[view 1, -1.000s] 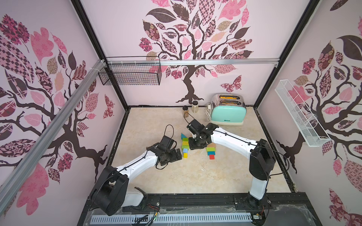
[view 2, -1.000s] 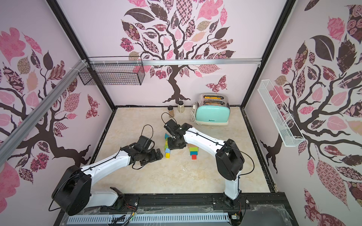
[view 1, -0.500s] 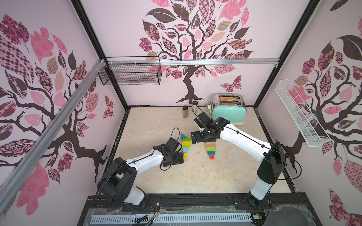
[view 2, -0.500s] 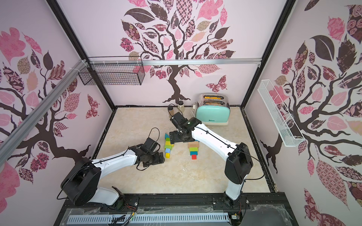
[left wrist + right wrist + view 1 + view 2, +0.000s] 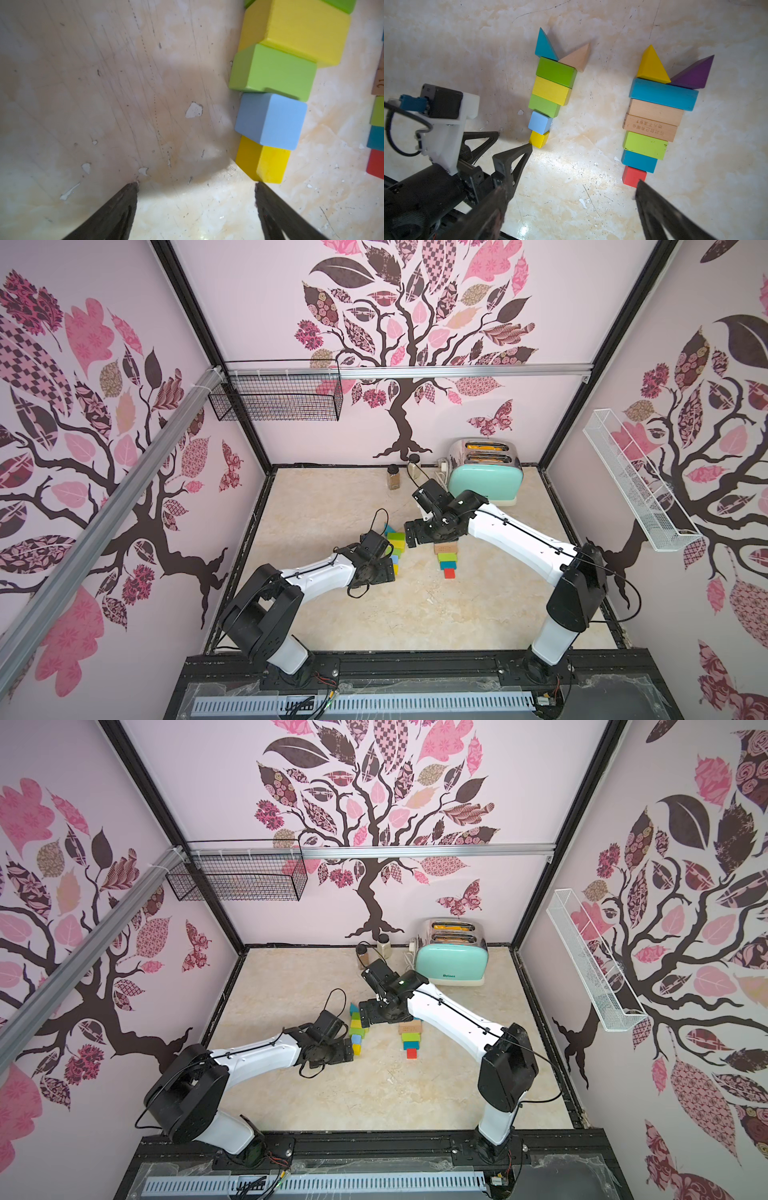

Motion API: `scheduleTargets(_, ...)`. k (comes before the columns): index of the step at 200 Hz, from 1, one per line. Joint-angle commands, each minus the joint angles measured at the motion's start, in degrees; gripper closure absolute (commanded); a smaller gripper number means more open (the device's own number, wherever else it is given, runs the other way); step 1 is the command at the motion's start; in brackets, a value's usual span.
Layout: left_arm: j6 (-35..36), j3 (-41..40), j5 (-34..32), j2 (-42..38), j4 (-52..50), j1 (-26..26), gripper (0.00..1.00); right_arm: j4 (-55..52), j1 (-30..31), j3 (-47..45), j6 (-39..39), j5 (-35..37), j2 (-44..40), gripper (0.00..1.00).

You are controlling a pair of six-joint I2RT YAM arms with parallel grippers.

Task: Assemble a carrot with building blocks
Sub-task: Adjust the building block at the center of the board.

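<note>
Carrot-shaped rows of building blocks, one green and yellow (image 5: 398, 540), one teal and bare wood (image 5: 447, 564), lie side by side at centre frame in both top views. Left gripper (image 5: 513, 139) gapes empty, one fingertip (image 5: 527, 148) at the corner of the small yellow cube (image 5: 538, 139) tipping the first row. Right gripper (image 5: 568, 188) hangs spread and empty above. A sideways drift of that fingertip could knock the cube out of line. Scuffed, chipped marble-pattern tabletop (image 5: 571, 20); mint toaster (image 5: 484, 477) and spice jars (image 5: 393, 477) at upper centre; tree-decal walls (image 5: 415, 302).
</note>
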Motion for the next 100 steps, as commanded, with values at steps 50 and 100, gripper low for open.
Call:
scheduleTargets(50, -1.1, 0.2, -0.1, 3.7, 0.0, -0.7, 0.08, 0.9, -1.0, -2.0, -1.0, -0.7, -2.6, 0.01)
scheduleTargets(100, -1.0, -0.9, 0.0, 1.5, -1.5, -0.7, 0.08, 1.1, -0.9, -1.9, -1.1, -1.9, -2.0, 0.01)
